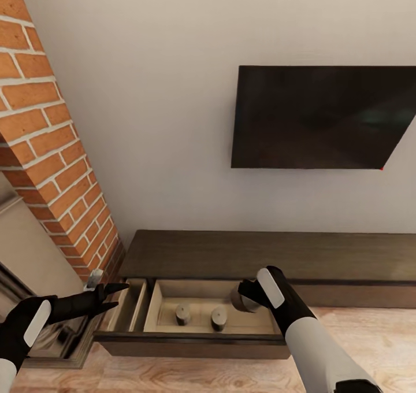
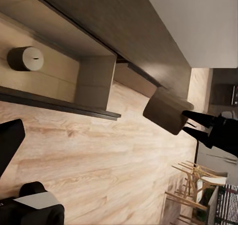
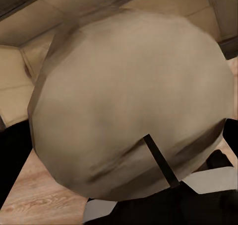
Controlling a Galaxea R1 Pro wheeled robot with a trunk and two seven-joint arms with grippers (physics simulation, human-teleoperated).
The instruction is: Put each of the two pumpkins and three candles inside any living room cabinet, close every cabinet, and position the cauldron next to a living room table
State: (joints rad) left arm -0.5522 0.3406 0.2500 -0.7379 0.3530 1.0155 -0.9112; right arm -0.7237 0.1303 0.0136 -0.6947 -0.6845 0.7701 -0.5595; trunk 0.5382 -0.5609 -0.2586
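The right gripper (image 1: 247,298), jaws clamped on a candle (image 1: 242,300), holds it over the cabinet's (image 1: 260,254) open drawer (image 1: 190,335), where two candles (image 1: 183,314) stand. The left gripper (image 1: 115,297) hovers nearby, jaws apart.

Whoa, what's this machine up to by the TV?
The robot is putting candles away. Its right gripper holds a squat grey candle over the open drawer of the low dark cabinet beneath the wall TV. Two more candles already stand upright in the drawer's pale inside. The left gripper hovers open and empty near the drawer's left end, beside the brick fireplace.
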